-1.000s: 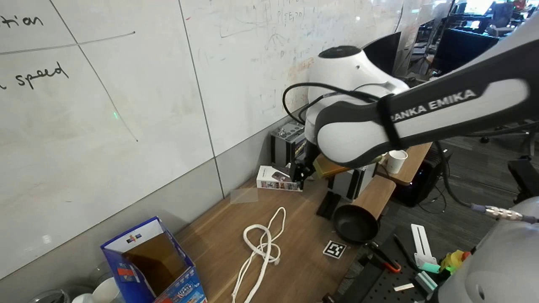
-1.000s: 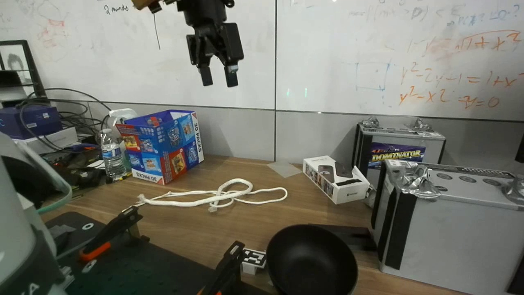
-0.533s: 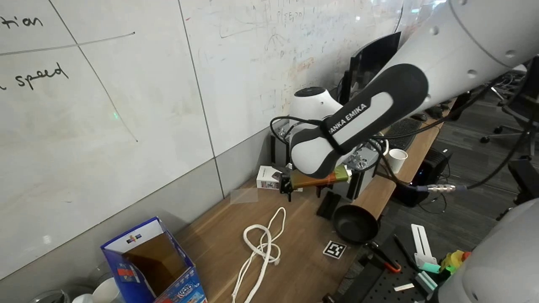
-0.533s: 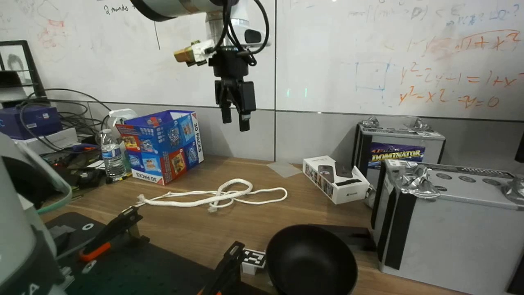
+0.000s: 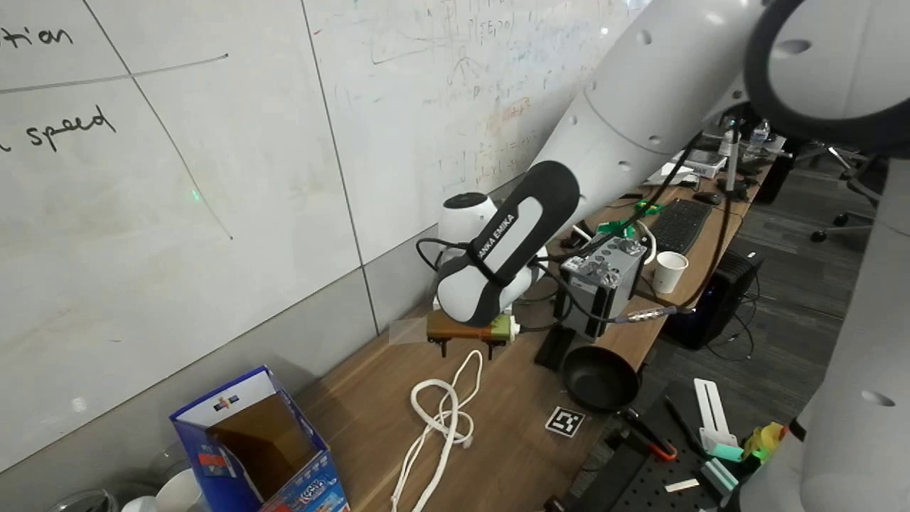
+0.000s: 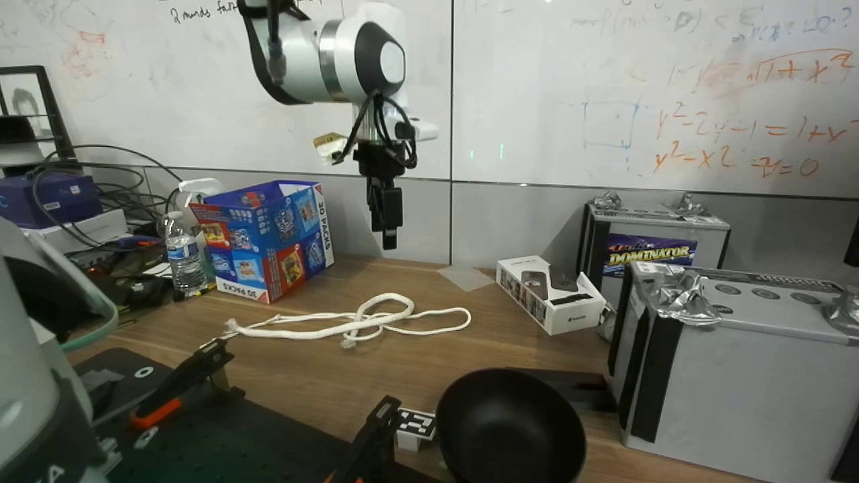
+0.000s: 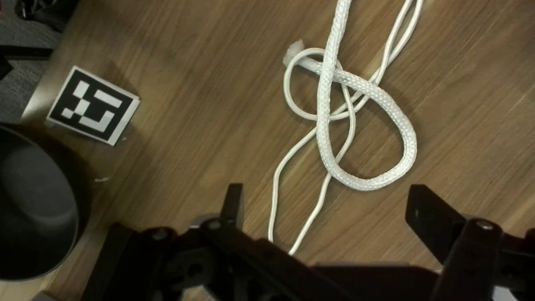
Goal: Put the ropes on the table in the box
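Observation:
The ropes, a thick white cord [image 7: 324, 113] and a thinner white cord [image 7: 275, 184], lie in crossing loops on the brown table [image 7: 188, 125]. The ropes also show in both exterior views [image 5: 443, 466] [image 6: 315, 333]. The blue box [image 5: 313, 487] stands open-topped at the wall, and it shows in an exterior view [image 6: 268, 245]. My gripper [image 7: 326, 188] is open and empty, pointing down above the table near the ropes' far end. It hangs clear of the tabletop in both exterior views [image 5: 467, 352] [image 6: 389, 243]. One end of the thin loop is hidden behind the gripper in the wrist view.
A black pan [image 6: 510, 426] and a printed marker block [image 6: 416, 424] stand near the table's front edge. A white printed box [image 6: 553, 295] and grey cases [image 6: 738, 369] stand beyond the ropes. A bottle [image 6: 184, 255] stands beside the blue box. A whiteboard wall [image 6: 537, 100] bounds the back.
My gripper has come down toward the table and nearer the ropes. It has turned, so its fingers now line up one behind another in an exterior view. The ropes and box have not moved.

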